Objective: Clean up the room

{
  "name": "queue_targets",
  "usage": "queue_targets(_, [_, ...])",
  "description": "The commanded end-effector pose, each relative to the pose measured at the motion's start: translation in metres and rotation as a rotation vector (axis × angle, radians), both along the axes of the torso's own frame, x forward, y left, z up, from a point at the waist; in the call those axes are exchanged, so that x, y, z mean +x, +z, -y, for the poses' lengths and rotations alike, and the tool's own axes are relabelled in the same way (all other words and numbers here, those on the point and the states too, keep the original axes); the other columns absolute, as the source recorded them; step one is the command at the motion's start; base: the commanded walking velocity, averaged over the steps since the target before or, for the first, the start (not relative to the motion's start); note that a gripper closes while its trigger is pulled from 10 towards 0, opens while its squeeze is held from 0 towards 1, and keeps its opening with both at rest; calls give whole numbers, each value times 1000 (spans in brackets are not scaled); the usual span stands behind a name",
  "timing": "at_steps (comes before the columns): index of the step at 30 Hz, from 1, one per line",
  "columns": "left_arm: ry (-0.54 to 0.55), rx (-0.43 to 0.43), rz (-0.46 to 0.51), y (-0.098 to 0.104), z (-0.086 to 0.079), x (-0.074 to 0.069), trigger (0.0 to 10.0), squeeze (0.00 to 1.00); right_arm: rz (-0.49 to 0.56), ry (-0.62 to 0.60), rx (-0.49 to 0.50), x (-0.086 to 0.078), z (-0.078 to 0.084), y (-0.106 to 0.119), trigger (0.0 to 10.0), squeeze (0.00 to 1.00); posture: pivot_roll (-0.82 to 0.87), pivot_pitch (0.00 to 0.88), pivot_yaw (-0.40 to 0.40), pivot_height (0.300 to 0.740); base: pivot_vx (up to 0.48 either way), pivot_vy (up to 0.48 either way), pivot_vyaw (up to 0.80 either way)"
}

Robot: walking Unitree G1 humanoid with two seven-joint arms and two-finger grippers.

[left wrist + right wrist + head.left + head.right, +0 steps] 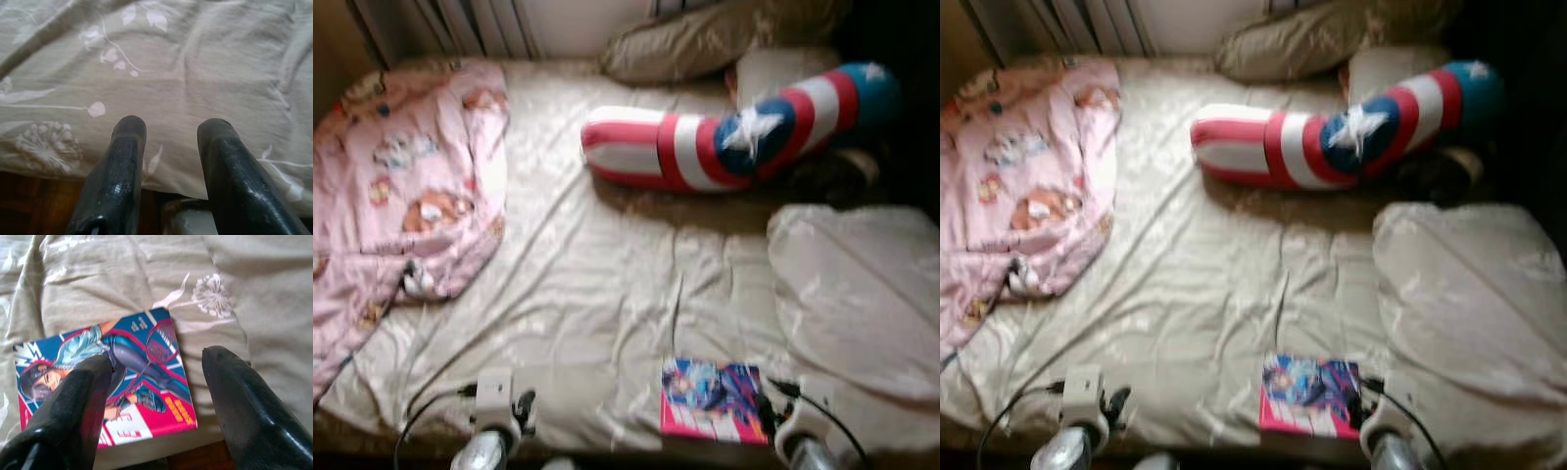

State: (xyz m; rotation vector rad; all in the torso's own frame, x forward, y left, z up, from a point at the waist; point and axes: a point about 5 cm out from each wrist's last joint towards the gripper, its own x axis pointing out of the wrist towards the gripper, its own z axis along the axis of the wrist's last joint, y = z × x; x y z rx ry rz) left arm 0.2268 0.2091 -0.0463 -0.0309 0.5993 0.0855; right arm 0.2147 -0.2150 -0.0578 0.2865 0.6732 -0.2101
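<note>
A pink and blue comic book [713, 399] lies flat on the beige bed sheet [607, 294] near the bed's front edge. My right gripper [156, 364] hangs open just above it, one finger over the cover [112, 377], the other beside its edge. At the front left, my left gripper [171, 129] is open over bare sheet at the bed's edge, holding nothing. Further back, a long red, white and blue star cushion [734, 132] rests across the bed. A crumpled pink blanket [401, 186] covers the left side.
A beige pillow [857, 289] lies at the right, and another pillow [705, 39] leans at the head of the bed. Grey curtains hang behind the bed. Dark floor shows under the front edge [39, 205].
</note>
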Motion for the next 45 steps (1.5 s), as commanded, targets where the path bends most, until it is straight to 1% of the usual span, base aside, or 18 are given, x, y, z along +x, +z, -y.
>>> queue_targets(1, [7, 4, -123, -17, 0, -23, 10000, 0, -81, -17, 15, -18, -2, -12, 10000, 0, 62, 105, -14, 740, 0, 0, 0])
queue_targets(3, [18, 5, -155, -22, 0, -30, 10000, 0, -114, 10, 6, -21, -5, -15, 10000, 0, 54, 99, -18, 740, 0, 0, 0])
queue_targets(7, [47, -1, -177, -25, -1, -35, 10000, 0, -162, 122, -36, -25, -16, -19, 10000, 0, 62, 105, -30, 740, 0, 0, 0])
queue_targets(10, [43, 0, -173, -25, 0, -34, 10000, 0, -166, 124, -26, -25, -21, -20, 10000, 0, 67, 122, -32, 740, 0, 0, 0])
queue_targets(12, [46, 2, -170, -24, 0, -33, 10000, 0, -160, 103, -12, -24, -22, -20, 10000, 0, 67, 126, -31, 740, 0, 0, 0])
queue_targets(16, [58, 9, -178, -25, -3, -35, 10000, 0, -174, 109, -4, -26, -29, -22, 10000, 0, 65, 137, -25, 740, 0, 0, 0])
queue_targets(20, [60, 12, -184, -25, -3, -36, 10000, 0, -200, 136, -7, -31, -29, -25, 10000, 0, 66, 141, -22, 740, 0, 0, 0])
queue_targets(22, [60, 13, -186, -25, -4, -36, 10000, 0, -212, 134, -9, -36, -24, -27, 10000, 0, 65, 147, -20, 740, 0, 0, 0])
queue_targets(26, [55, 15, -188, -25, -3, -36, 10000, 0, -228, 118, -19, -41, -17, -28, 10000, 0, 64, 152, -17, 740, 0, 0, 750])
queue_targets(31, [51, 14, -187, -25, -1, -34, 10000, 0, -221, 122, -9, -38, -22, -27, 10000, 0, 69, 159, -15, 740, 0, 0, 800])
queue_targets(45, [57, 15, -193, -25, -1, -34, 10000, 0, -218, 117, -2, -38, -22, -28, 10000, 0, 70, 164, -17, 740, 0, 0, 800])
